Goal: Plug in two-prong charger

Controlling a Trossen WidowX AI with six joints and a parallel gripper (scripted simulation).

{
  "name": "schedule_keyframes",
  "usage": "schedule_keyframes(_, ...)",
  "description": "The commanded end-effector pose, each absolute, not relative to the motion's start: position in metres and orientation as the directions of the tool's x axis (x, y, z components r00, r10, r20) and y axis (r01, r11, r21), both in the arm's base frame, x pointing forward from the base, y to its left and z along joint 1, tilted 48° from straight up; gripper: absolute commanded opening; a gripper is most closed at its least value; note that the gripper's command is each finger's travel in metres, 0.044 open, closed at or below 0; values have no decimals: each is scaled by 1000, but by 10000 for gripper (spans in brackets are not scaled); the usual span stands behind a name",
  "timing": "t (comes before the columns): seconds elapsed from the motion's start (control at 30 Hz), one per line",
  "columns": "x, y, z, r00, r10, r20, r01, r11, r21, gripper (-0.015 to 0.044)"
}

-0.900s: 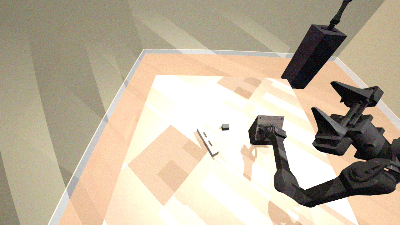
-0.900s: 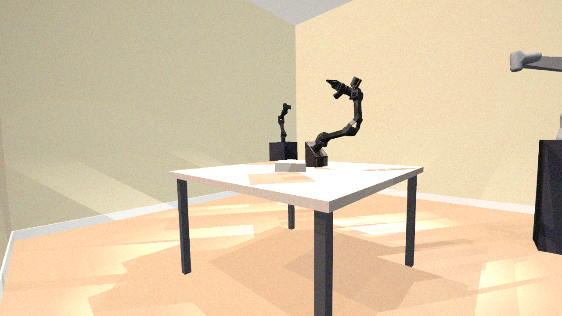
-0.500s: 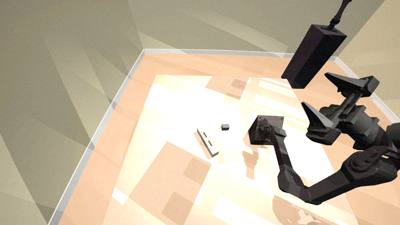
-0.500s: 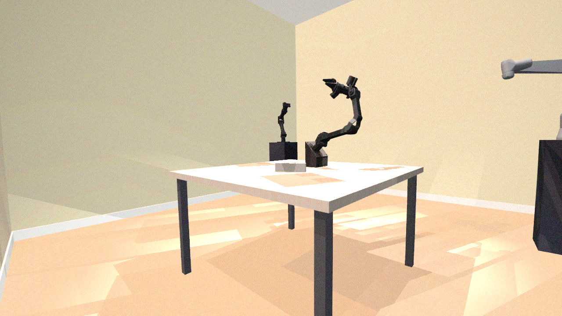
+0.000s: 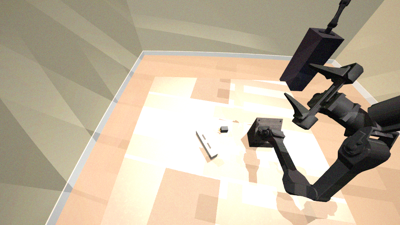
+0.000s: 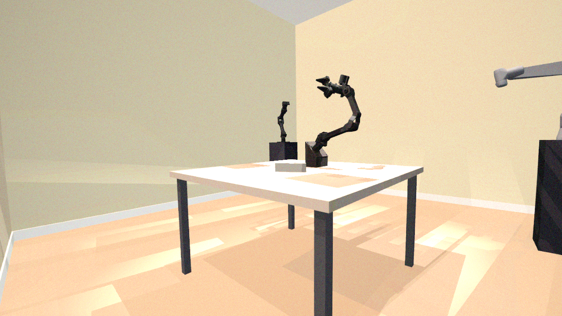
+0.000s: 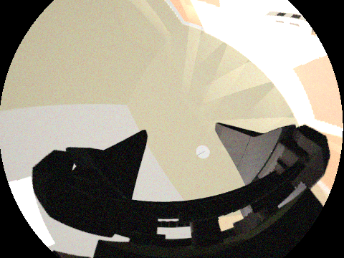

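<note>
The black charger (image 5: 224,129) lies on the table, its two brass prongs pointing left towards the power strip in the top view. I cannot make it out in the other views. The white power strip (image 5: 206,141) (image 6: 290,167) lies at a slant, with two grey outlets on its top, left of and below the charger in the top view. My gripper (image 5: 297,78) (image 6: 317,84) (image 7: 182,129) is open with nothing between its fingers. It is high above the table and far from the charger, its fingers pointing roughly sideways. The wrist view shows mostly wall between the fingers.
My arm's base (image 5: 269,121) (image 6: 314,157) stands on the table (image 5: 173,117) (image 6: 251,191), right of the charger in the top view. A dark pedestal (image 5: 310,56) (image 6: 281,151) with another arm stands beyond the table. A grey arm (image 6: 540,71) is at the far right in the exterior view.
</note>
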State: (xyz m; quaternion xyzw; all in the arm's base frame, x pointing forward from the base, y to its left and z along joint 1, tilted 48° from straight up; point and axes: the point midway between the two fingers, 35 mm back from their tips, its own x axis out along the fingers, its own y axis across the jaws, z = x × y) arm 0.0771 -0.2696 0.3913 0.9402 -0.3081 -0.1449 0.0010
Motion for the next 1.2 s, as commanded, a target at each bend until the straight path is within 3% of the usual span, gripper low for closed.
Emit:
schedule_keyframes(0.0,82,-279,376,773,-557,-305,-540,-829,146,440)
schedule_keyframes(0.63,123,-303,309,825,-377,-422,-217,-899,380,440)
schedule_keyframes(1.17,163,-304,248,833,-202,-514,120,-843,525,440)
